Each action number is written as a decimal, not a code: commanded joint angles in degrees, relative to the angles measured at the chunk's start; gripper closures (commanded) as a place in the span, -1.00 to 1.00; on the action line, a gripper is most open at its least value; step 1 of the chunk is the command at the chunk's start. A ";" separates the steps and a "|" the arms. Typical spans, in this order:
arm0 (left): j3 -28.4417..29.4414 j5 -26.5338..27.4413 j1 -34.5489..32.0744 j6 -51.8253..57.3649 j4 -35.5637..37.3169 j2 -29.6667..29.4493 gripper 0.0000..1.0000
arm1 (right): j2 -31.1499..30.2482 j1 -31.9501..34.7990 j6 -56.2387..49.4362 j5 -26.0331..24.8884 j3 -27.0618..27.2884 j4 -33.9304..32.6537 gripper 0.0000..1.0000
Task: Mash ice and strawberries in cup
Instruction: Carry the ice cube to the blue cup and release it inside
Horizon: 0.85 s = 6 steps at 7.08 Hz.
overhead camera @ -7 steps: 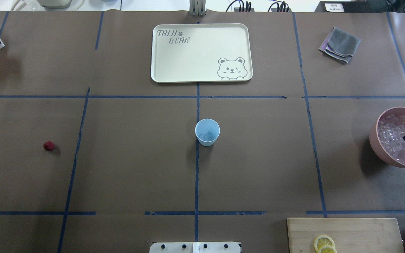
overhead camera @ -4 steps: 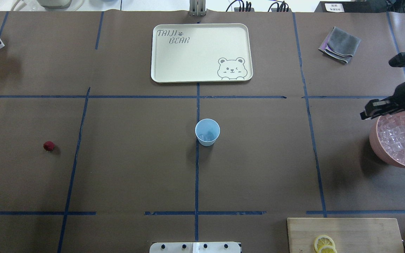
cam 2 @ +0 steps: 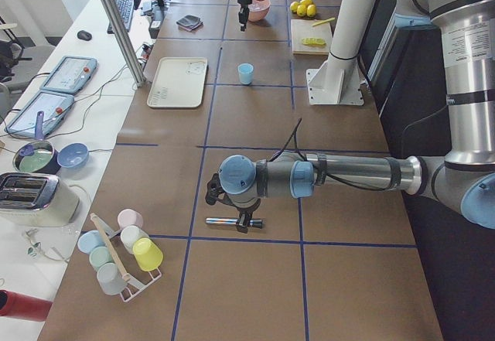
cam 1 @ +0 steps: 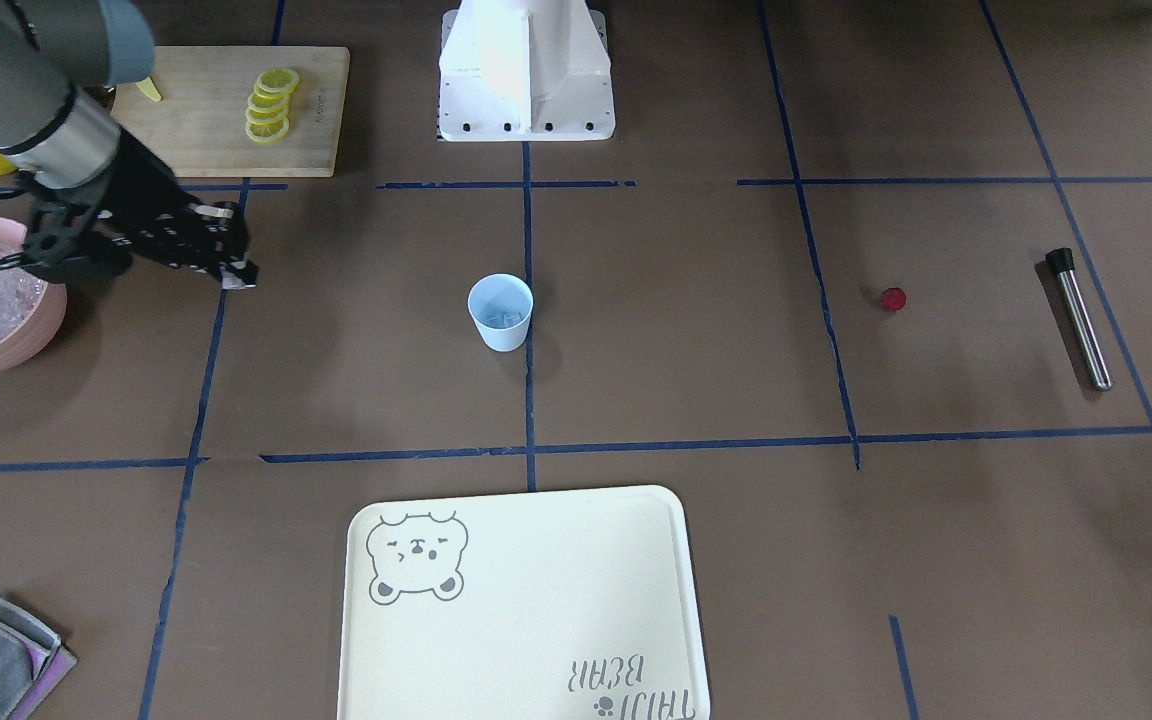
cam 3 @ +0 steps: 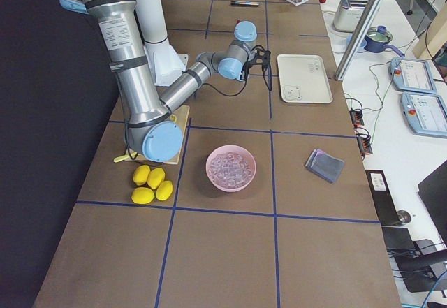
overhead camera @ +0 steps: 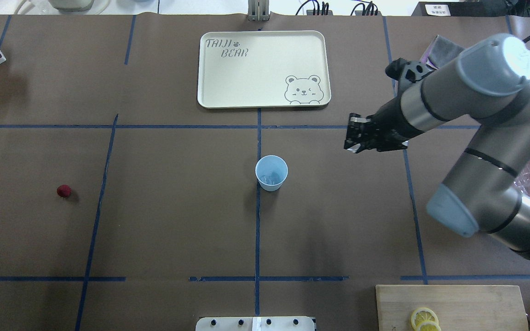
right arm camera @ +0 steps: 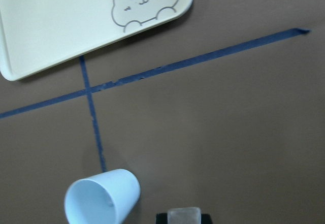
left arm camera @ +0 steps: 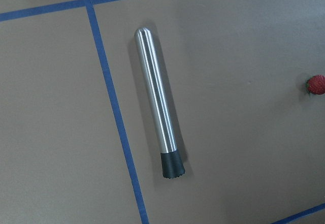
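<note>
Brown paper covers the worktop point(overhead camera: 177, 230). Far left, the left end effector point(cam 2: 230, 206) hangs over a muddler point(left arm camera: 157, 117); its opening cannot be told. Next lies the strawberry point(overhead camera: 64, 191). Centre, the cup point(overhead camera: 270, 185) stands upright, mouth upward, ice point(overhead camera: 272, 176) inside. Rightward, apart, the right end effector point(overhead camera: 352, 139) pinches one ice cube point(right arm camera: 184, 216).

1. A table covered in brown paper point(overhead camera: 154, 220) is divided into rectangles by blue tape lines.
2. A cream tray point(overhead camera: 256, 73), printed with a winking bear point(overhead camera: 302, 89) and the words "TAIJI BEAR", lies flat at the far middle.
3. A wooden cutting board point(cam 1: 206, 110) carries a row of overlapping lemon slices point(cam 1: 271, 105).
4. Four whole lemons point(cam 3: 151, 184) lie near the board.
5. A pink bowl point(cam 1: 31, 335) sits between the lemons and a folded grey cloth point(cam 3: 325, 165).
6. A steel rod point(left arm camera: 156, 122) with a black ribbed tip lies flat beside a tape line.
7. A rack of pastel tumblers point(cam 2: 120, 252) stands at the table's end.
</note>
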 commanded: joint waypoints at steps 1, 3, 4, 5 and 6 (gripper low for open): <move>0.27 0.00 0.00 0.09 0.01 -0.01 -1.00 | 10.87 -7.99 9.89 -10.14 -8.27 0.47 0.97; 0.63 0.00 0.00 0.09 0.01 -0.01 -1.00 | 14.84 -11.52 11.40 -17.35 -12.25 0.56 0.97; 0.63 0.00 0.00 0.09 0.01 -0.01 -1.00 | 15.22 -11.79 11.67 -17.47 -12.79 0.56 0.96; 0.63 0.00 0.00 0.09 0.01 -0.01 -1.00 | 15.13 -12.06 11.58 -17.39 -12.79 0.56 0.89; 0.71 0.00 0.00 0.09 0.01 -0.01 -1.00 | 14.96 -12.06 11.32 -17.39 -12.79 0.56 0.84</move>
